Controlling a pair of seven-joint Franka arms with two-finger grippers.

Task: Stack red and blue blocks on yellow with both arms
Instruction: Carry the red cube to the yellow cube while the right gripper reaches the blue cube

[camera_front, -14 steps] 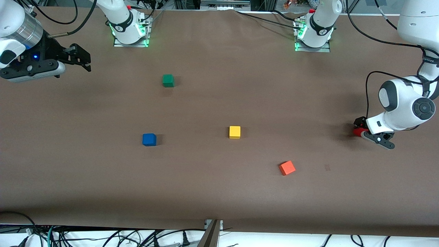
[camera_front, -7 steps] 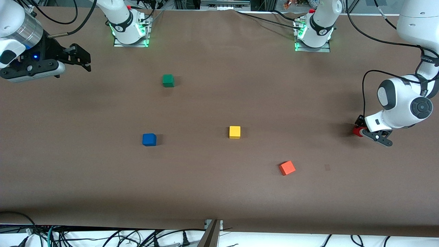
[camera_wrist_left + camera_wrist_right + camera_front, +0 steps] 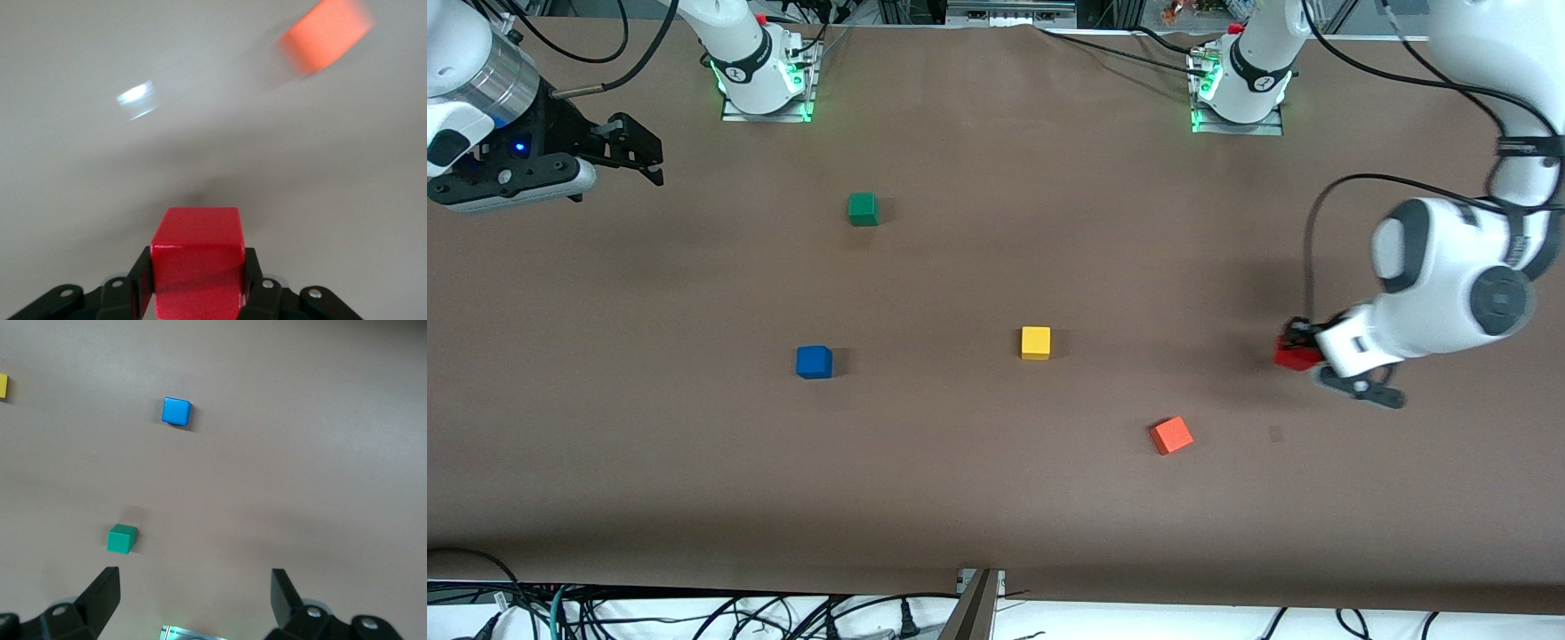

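Hard-to-see bits

In the left wrist view the orange cube at the upper right is a blurry smear, and the red block is cut off by the bottom edge (so are the left gripper fingers). In the right wrist view the yellow cube is sliced by the left edge. In the front view the left arm hides part of the red block.

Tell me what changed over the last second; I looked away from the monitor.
The left hand, shut on the red block, has lifted and carried it toward the yellow block. The right hand waits open at its end of the table. The blue block, green cube and orange cube stayed put.
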